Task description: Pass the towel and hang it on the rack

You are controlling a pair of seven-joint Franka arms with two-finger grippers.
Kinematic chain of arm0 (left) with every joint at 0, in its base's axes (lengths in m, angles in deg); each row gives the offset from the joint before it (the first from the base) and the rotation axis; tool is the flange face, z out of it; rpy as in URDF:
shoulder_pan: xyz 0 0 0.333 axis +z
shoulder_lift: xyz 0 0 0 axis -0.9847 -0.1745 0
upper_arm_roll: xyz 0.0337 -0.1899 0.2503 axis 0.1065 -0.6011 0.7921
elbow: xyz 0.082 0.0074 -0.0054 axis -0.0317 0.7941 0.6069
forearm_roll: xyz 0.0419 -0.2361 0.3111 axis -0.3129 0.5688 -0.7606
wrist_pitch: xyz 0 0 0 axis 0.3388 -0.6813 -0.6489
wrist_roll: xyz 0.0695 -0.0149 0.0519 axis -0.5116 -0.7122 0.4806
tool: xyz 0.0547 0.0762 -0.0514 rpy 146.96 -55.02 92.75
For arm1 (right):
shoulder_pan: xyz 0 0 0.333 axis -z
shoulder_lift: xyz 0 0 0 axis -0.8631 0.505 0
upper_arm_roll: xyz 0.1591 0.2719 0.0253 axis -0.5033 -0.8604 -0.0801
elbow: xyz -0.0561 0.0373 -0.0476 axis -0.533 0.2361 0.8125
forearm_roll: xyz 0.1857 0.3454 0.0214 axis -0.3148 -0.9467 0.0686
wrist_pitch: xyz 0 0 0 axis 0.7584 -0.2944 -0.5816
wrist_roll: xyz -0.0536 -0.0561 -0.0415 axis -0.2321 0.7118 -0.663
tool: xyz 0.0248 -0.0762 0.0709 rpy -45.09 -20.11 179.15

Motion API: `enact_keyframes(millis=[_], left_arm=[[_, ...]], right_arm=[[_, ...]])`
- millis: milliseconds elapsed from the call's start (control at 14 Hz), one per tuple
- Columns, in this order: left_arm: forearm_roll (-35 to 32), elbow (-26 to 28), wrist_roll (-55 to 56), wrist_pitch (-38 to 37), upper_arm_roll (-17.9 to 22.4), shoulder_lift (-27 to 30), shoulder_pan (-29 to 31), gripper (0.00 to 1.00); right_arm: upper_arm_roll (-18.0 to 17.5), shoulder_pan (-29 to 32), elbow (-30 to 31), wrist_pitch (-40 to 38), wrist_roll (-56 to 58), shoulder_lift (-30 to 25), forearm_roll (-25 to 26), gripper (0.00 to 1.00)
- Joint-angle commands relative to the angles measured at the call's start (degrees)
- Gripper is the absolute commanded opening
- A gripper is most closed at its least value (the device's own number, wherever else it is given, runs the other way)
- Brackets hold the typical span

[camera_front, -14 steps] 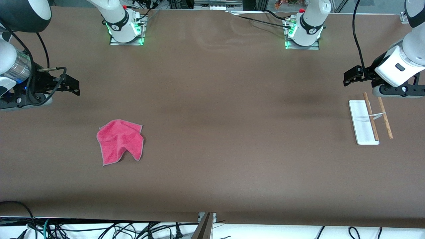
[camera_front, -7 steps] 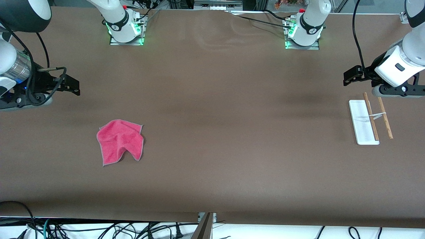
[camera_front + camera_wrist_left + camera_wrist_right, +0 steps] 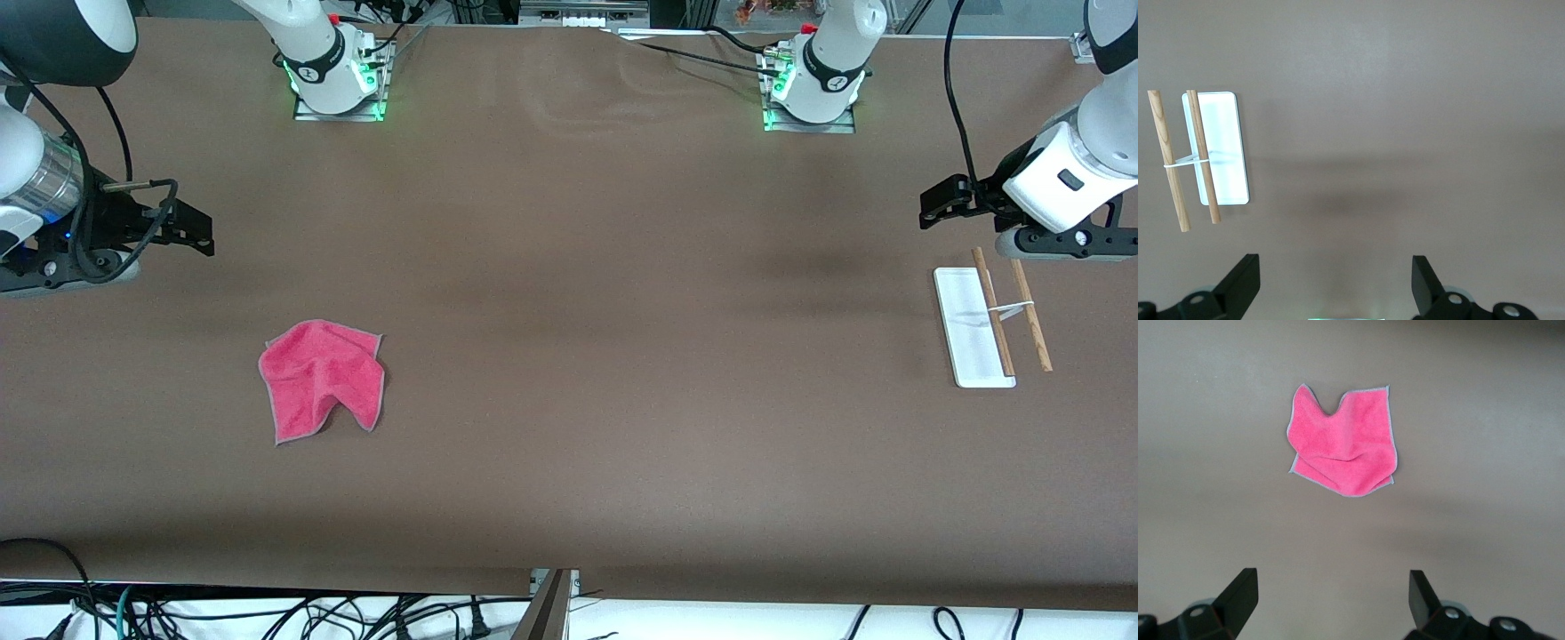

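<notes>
The pink-red towel [image 3: 322,380] with grey edging lies crumpled on the brown table toward the right arm's end; it also shows in the right wrist view [image 3: 1343,442]. The rack [image 3: 994,317], a white base with two wooden rods, stands toward the left arm's end; it also shows in the left wrist view [image 3: 1201,157]. My right gripper [image 3: 197,233] hangs open and empty in the air, apart from the towel; its jaws [image 3: 1331,593] stand wide apart. My left gripper [image 3: 933,206] hangs open and empty in the air well apart from the rack; its jaws [image 3: 1336,277] stand wide apart.
The brown table [image 3: 605,293] spans the view. The two arm bases [image 3: 336,76] [image 3: 811,89] stand along its edge farthest from the front camera. Cables lie under the table's front edge.
</notes>
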Motion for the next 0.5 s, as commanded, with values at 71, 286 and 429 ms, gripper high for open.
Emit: enact_keyframes(millis=[71, 286, 429], left_arm=[[0.05, -1.6, 0.47, -1.53, -0.21, -0.27, 0.35, 1.0], [0.05, -1.6, 0.47, -1.62, -0.21, -0.18, 0.35, 1.0], [0.05, -1.6, 0.47, -1.7, -0.21, -0.18, 0.35, 1.0]], right_arm=[[-0.18, 0.03, -0.79, -0.98, 0.19, -0.64, -0.8, 1.0], [-0.1, 0.03, -0.79, -3.52, -0.25, -2.14, -0.88, 1.0], [0.08, 0.03, -0.7, -3.53, -0.08, -2.32, -0.8, 1.0]])
